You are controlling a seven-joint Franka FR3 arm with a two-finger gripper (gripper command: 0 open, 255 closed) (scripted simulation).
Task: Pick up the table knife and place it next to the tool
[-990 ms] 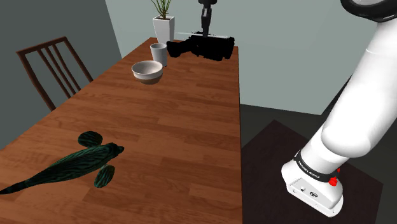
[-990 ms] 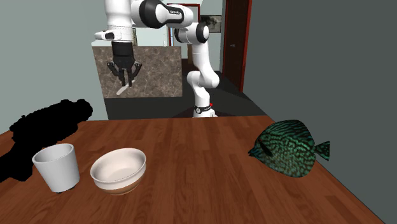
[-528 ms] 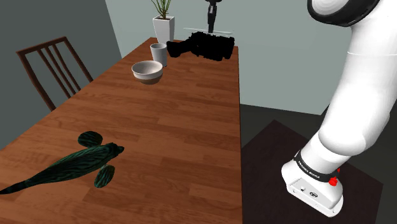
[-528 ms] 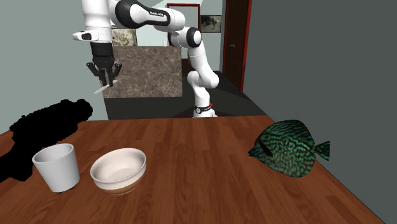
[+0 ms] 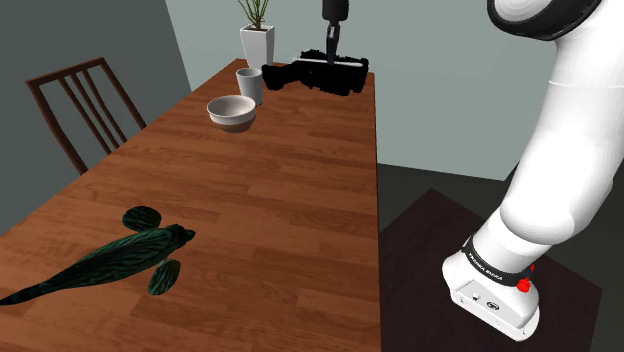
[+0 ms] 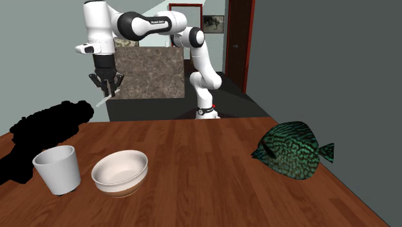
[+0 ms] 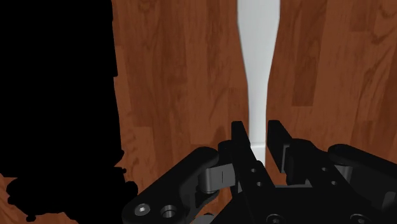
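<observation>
My black gripper (image 7: 257,129) is shut on the handle end of a pale grey table knife (image 7: 258,70), whose blade runs out ahead of the fingers over the wooden table (image 7: 178,83). The black tool (image 7: 57,95) lies beside the knife, a short gap away. In the second exterior view the gripper (image 6: 105,91) hangs in the air above the tool (image 6: 45,132), and the knife (image 6: 102,102) slants down from it. In the shoulder view the gripper (image 5: 331,48) stands over the tool (image 5: 318,75) at the table's far end.
A white cup (image 5: 249,84) and a pale bowl (image 5: 232,110) stand close to the tool, with a potted plant (image 5: 257,42) behind them. A dark green fish figure (image 5: 120,258) lies at the near end. A wooden chair (image 5: 80,105) stands by the table's left side.
The gripper has carried the knife toward the second exterior view's left and a little lower, over the tool. The knife has stayed clasped throughout.
</observation>
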